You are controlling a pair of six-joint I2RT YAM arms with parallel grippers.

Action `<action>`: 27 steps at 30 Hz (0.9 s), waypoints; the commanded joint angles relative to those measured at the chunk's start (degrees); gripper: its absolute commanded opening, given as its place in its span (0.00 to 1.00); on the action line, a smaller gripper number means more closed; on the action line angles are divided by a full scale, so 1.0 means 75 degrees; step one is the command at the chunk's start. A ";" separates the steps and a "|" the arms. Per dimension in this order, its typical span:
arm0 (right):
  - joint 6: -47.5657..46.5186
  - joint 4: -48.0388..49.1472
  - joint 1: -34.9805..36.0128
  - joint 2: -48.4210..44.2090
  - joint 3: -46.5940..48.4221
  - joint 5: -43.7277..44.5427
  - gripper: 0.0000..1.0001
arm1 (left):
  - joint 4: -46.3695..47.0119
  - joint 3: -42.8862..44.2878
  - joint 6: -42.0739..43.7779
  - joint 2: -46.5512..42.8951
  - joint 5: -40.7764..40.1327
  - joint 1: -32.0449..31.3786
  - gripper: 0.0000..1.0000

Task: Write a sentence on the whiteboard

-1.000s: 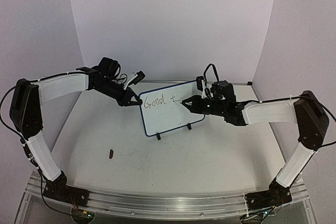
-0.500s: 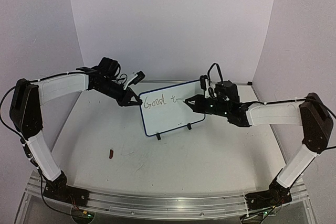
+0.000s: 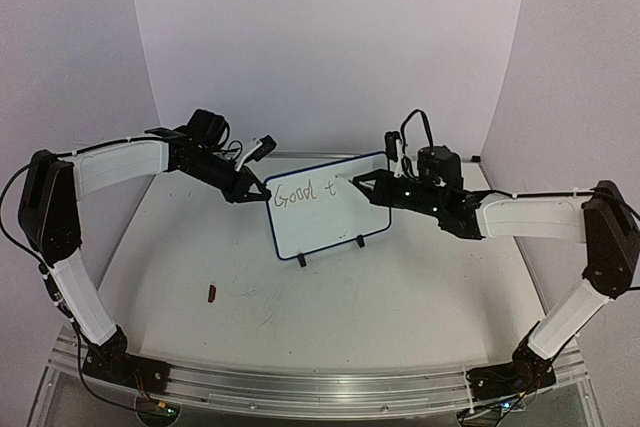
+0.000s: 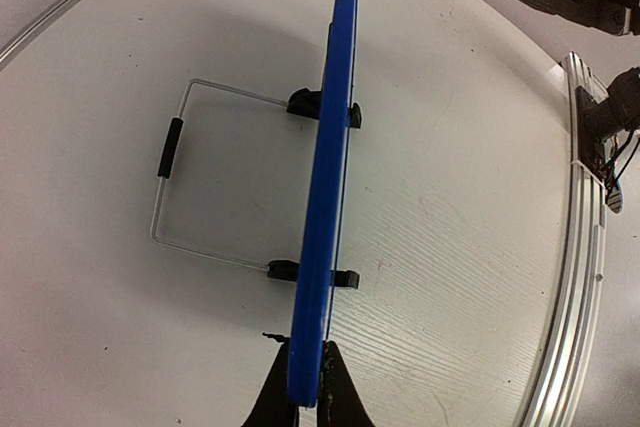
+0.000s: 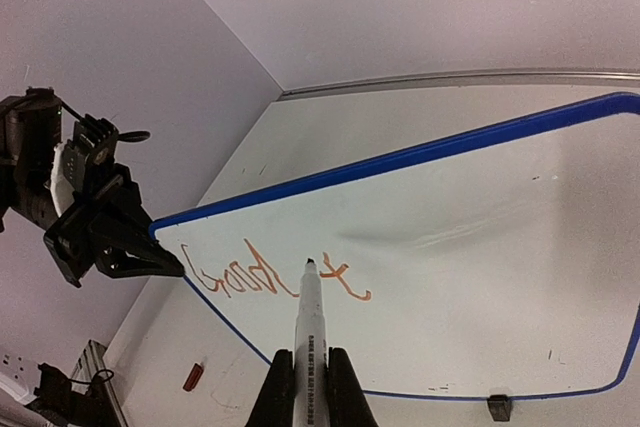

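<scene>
The whiteboard [image 3: 330, 217] stands upright on two black feet in the middle of the table; it has a blue rim. The sentence [image 3: 305, 192] reads "Good t" at its upper left, in orange-brown strokes in the right wrist view [image 5: 250, 272]. My left gripper [image 3: 255, 192] is shut on the board's left edge, and the left wrist view shows its jaws pinching the blue rim [image 4: 325, 197]. My right gripper [image 5: 310, 392] is shut on a white marker [image 5: 310, 337]. The marker's tip is by the "t", a little off the board's face.
A small red marker cap [image 3: 211, 294] lies on the table to the front left of the board. A wire stand [image 4: 170, 147] sticks out behind the board. The metal rail [image 3: 300, 387] runs along the near table edge.
</scene>
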 commanded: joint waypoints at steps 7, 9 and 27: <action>-0.0027 0.0280 -0.0022 0.0439 0.0649 0.0307 0.00 | -0.0541 0.0011 0.0393 0.0344 -0.0914 -0.0063 0.00; -0.0005 0.0280 -0.0025 0.0491 0.0660 0.0360 0.00 | -0.0540 0.0008 0.0392 0.0344 -0.0912 -0.0059 0.00; 0.0197 0.0276 -0.0025 0.0686 0.0115 0.0572 0.00 | -0.0554 0.0011 0.0403 0.0358 -0.0924 -0.0060 0.00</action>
